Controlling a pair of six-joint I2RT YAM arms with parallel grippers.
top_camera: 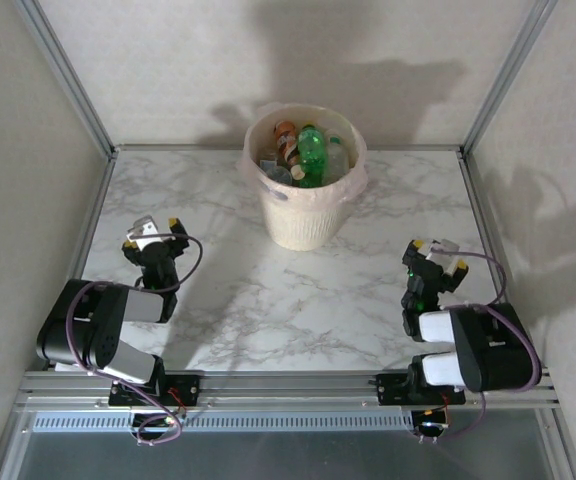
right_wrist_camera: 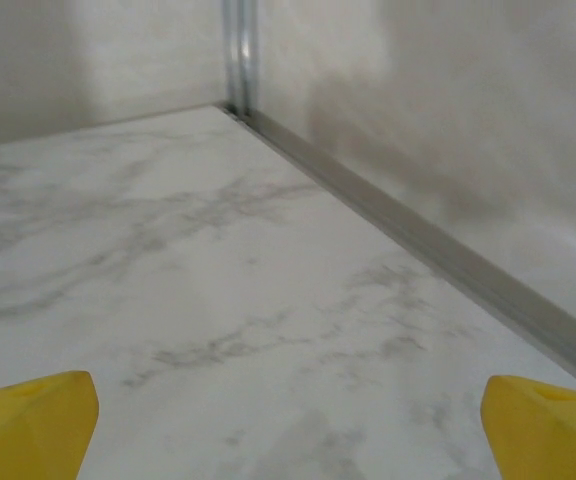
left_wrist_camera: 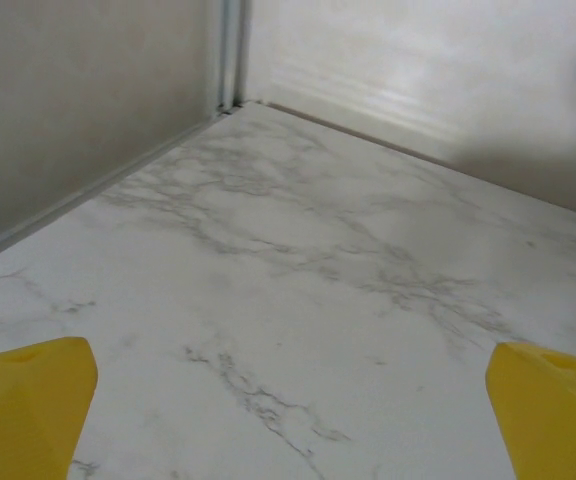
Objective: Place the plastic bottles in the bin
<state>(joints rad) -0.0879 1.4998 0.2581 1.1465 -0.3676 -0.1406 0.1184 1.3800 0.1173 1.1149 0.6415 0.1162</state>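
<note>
Yellow fingertips (left_wrist_camera: pixel 28 405) sit at the bottom corners of the left wrist view, set far apart with bare marble between them, so the left claw (top_camera: pixel 153 233) is wide open and holds nothing. The right wrist view shows the same: the right claw (top_camera: pixel 439 254) has its jaws fully spread and nothing in them. Both claws sit low over the desk (top_camera: pixel 258 300) near their own bases, each well apart from the other and from the bin (top_camera: pixel 303 225). The bin stands upright at the far middle of the desk, its thin liner (top_camera: pixel 360 178) folded over the rim. Every one of the plastic bottles (top_camera: pixel 311 152) I can make out lies inside it, heaped close to the rim, a green one uppermost with clear and brown-orange ones packed around it. The task looks finished, though the strip of desk behind the bin is hidden, and a stray bottle there could not be ruled out. The risk from here is the heap itself. It rides high and crushed bottles are light and springy, so a nudge to the bin wall from a sweeping arm, or a claw snagging the loose liner, could tip the top bottle out onto the marble.
</note>
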